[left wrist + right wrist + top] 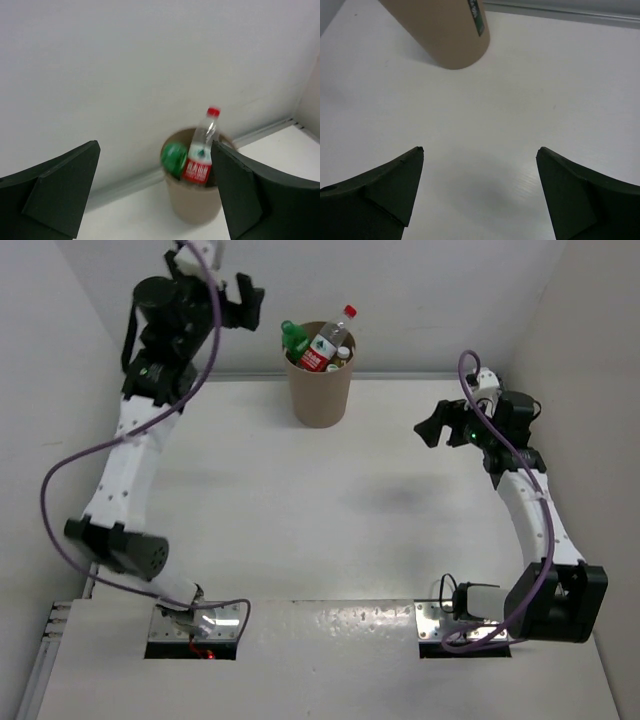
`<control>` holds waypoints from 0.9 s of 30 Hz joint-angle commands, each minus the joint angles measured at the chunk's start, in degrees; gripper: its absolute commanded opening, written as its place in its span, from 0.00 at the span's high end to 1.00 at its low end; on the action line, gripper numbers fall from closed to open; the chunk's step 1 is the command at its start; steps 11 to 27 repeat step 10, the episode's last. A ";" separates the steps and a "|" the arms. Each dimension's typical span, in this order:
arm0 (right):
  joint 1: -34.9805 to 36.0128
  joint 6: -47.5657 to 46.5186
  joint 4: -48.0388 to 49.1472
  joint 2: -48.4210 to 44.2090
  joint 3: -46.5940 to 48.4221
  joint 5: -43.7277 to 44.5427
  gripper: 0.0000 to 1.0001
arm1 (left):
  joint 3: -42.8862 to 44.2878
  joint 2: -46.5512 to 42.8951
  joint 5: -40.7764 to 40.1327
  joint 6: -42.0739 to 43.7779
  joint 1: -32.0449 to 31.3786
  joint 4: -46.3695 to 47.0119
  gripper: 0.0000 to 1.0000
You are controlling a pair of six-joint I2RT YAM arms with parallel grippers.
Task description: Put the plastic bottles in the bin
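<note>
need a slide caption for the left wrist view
Open left tool faces the tan bin, a red-capped clear bottle and a green bottle poking out of its top.

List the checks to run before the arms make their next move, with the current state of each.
1. Left gripper open with nothing between its jaws: ok.
2. Right gripper open and empty above the table: ok.
3. Bin standing upright: ok.
4. No bottle lying on the table in the top view: ok.
5. Red-labelled bottle and green bottle inside the bin: ok, though both stick up past the rim.
6. Every bottle accounted for inside: cannot tell, since only the tops show.
</note>
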 commanded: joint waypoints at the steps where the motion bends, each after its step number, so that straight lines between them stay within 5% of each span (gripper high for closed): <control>1: -1.94 -2.92 -9.34 0.16 4.98 5.49 0.06 | -14.65 -5.03 -5.58 -5.98 4.94 -14.82 0.00; 9: -6.35 -2.57 -13.22 1.31 5.69 6.55 0.02 | -37.70 -16.47 -11.22 -11.62 9.78 -15.80 0.00; 27: -6.35 -2.40 -13.40 1.40 5.86 6.63 0.02 | -38.24 -17.00 -10.52 -11.62 10.65 -15.80 0.00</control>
